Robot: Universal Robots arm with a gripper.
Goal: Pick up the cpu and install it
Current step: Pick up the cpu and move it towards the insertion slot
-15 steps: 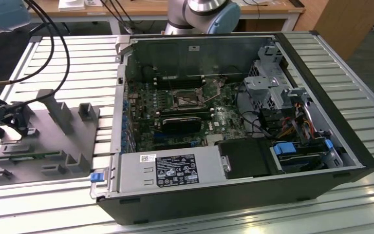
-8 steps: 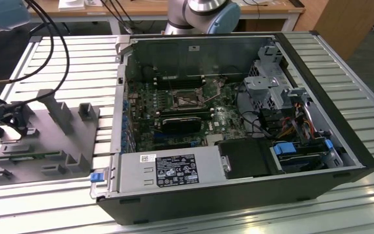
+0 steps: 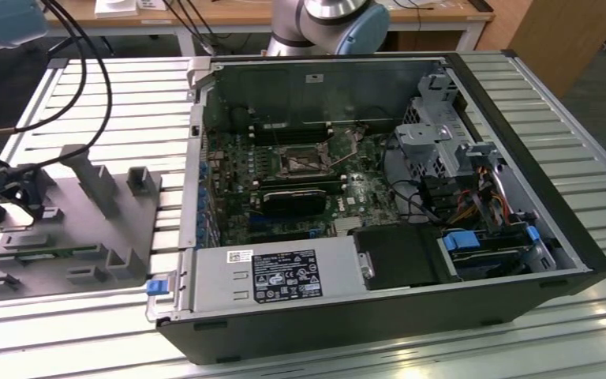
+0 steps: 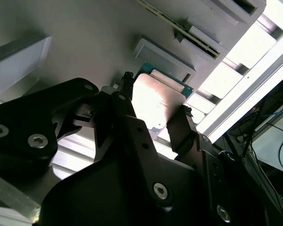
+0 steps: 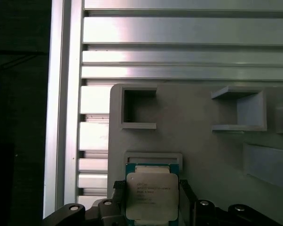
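Both wrist views show the cpu (image 5: 152, 195) up off the grey tray (image 5: 202, 155), clear of its recess, held between the gripper's fingers. The exterior view adds the computer case (image 3: 314, 87) alongside.

One small flat square cpu (image 5: 152, 195) with a silver-grey metal top; one grey plastic tray (image 3: 66, 230) with upright posts, exterior view's left; one open black metal computer case (image 3: 409, 317), right; one black gripper (image 4: 155, 94).

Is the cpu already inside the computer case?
No, in the first wrist view the cpu is over the grey tray that lies on the slatted table.
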